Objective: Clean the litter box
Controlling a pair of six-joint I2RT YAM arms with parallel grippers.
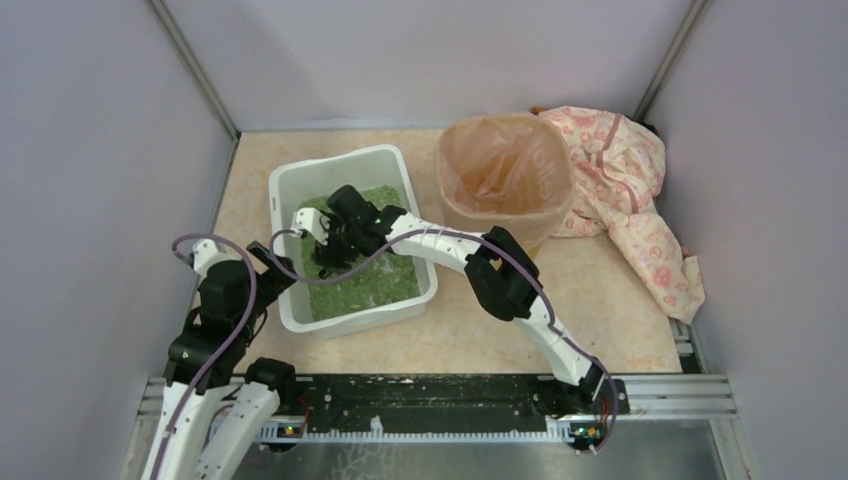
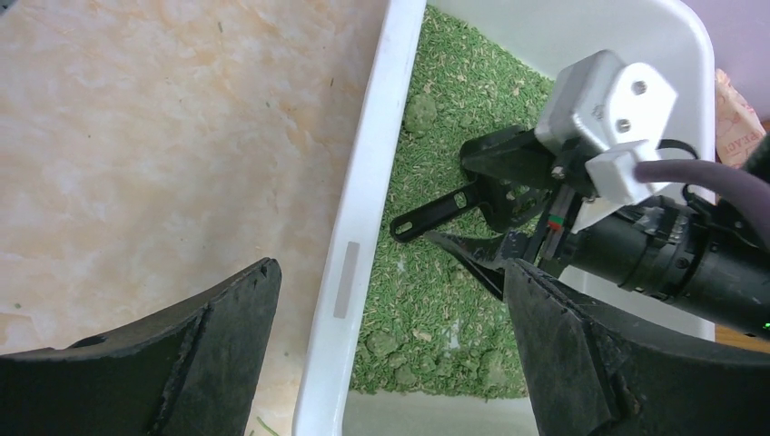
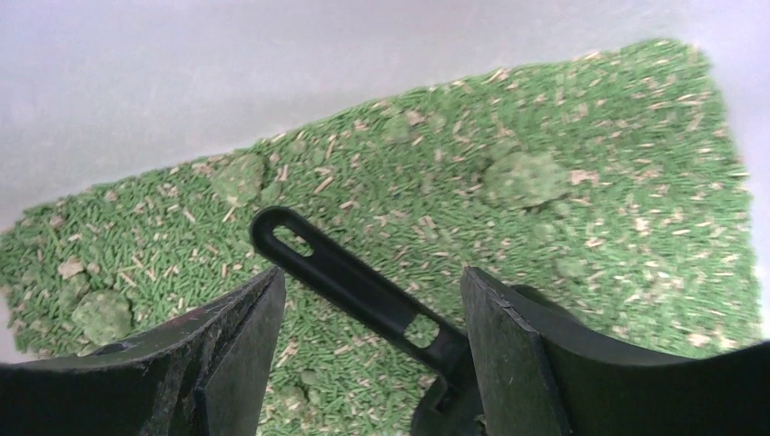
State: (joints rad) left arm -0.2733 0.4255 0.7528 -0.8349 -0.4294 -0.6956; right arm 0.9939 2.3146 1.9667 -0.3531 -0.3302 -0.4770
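One white litter box (image 1: pixel 340 158) sits on the tan surface (image 2: pixel 136 136), filled with green pellet litter (image 3: pixel 590 227) and several clumps (image 3: pixel 522 177).
The right claw (image 3: pixel 372 277) reaches down inside the box, its fingers part-way apart on either side of a black scoop's (image 3: pixel 309 250) slotted handle, which runs slantwise between them; whether they pinch the scoop lower down cannot be told. The left claw (image 2: pixel 390 272) gapes wide over the box's left rim, one finger above the surface, the other above the litter, holding nothing.
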